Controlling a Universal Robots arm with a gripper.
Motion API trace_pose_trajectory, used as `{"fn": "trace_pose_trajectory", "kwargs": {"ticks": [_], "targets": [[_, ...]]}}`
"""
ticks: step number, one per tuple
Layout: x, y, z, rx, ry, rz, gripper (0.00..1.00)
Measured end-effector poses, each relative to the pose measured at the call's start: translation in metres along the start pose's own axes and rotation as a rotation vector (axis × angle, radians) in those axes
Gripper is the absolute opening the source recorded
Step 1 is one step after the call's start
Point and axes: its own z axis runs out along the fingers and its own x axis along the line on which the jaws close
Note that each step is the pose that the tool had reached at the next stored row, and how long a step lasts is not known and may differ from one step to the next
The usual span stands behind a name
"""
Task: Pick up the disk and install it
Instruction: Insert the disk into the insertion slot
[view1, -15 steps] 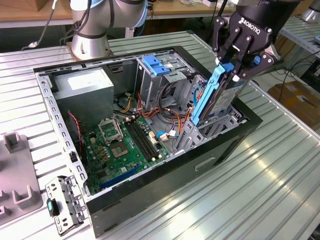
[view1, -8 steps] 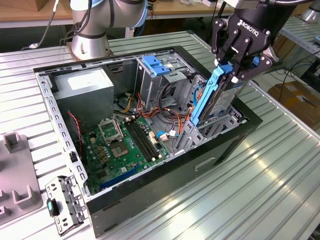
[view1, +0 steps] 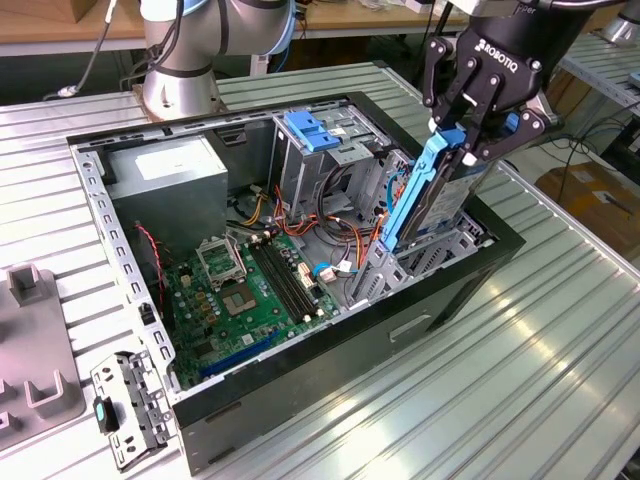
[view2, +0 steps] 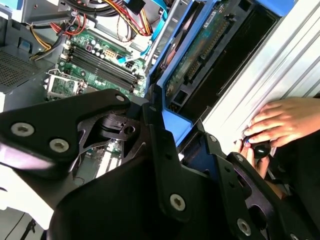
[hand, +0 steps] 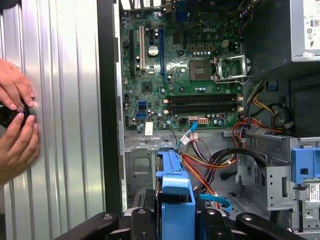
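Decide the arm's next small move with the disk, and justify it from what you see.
Probably a short push down along the tilt of the disk. The jaws are shut on its upper end. It stands steeply, with its lower end at the drive bay on the exterior view's right, and most of its blue carrier rises above the bay.

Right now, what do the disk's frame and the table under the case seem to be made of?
The disk, held in the jaws, sits in a frame that looks like moulded plastic: bright blue, smooth, faintly glossy. The table looks like bare aluminium: silvery, ribbed slats with a dull sheen.
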Motion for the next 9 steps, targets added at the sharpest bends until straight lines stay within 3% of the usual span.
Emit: {"fn": "trace_pose_trajectory", "kwargs": {"ticks": [4,9], "targets": [[-0.0037,0.0002,-0.0004,0.0,-0.0001,0.0,0.36],[-0.0034,0.0003,-0.0001,-0.0001,0.0002,-0.001,0.36]]}}
